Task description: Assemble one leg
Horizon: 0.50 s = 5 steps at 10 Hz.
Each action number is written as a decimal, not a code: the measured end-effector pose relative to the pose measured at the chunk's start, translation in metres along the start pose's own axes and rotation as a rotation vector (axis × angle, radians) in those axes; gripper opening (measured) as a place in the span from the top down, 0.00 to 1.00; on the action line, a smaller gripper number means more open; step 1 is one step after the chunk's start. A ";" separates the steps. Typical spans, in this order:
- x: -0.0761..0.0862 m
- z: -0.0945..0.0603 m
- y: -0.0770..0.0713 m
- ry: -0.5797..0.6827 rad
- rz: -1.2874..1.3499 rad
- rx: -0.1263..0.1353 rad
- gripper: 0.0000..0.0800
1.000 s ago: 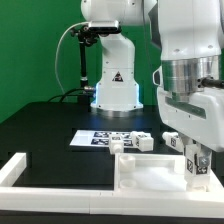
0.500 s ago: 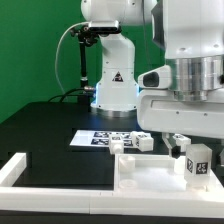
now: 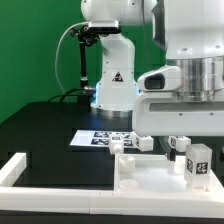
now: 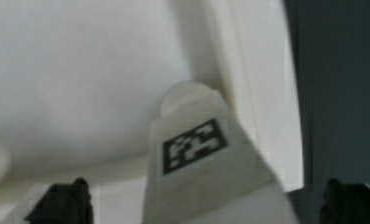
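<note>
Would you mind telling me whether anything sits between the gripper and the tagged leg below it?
Nothing visible does. In the wrist view the leg lies directly below the gripper, between its spread fingertips, with only open space above it. The exterior view shows the leg standing clear on the white tabletop part.

Arm reaches down at exterior view's right; tool fingers spread apart.
</note>
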<state>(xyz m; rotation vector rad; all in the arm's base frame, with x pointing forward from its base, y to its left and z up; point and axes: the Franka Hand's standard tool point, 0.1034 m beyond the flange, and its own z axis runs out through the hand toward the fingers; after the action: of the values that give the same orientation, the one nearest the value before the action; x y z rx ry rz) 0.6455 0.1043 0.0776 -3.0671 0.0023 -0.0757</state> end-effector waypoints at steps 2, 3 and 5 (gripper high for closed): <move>-0.001 0.001 0.000 -0.001 0.061 0.005 0.35; -0.001 0.001 0.000 -0.002 0.061 0.005 0.52; -0.001 0.001 -0.001 -0.003 0.185 0.007 0.64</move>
<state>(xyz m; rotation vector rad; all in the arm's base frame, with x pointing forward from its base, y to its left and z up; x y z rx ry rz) 0.6447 0.1050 0.0764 -3.0427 0.2834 -0.0609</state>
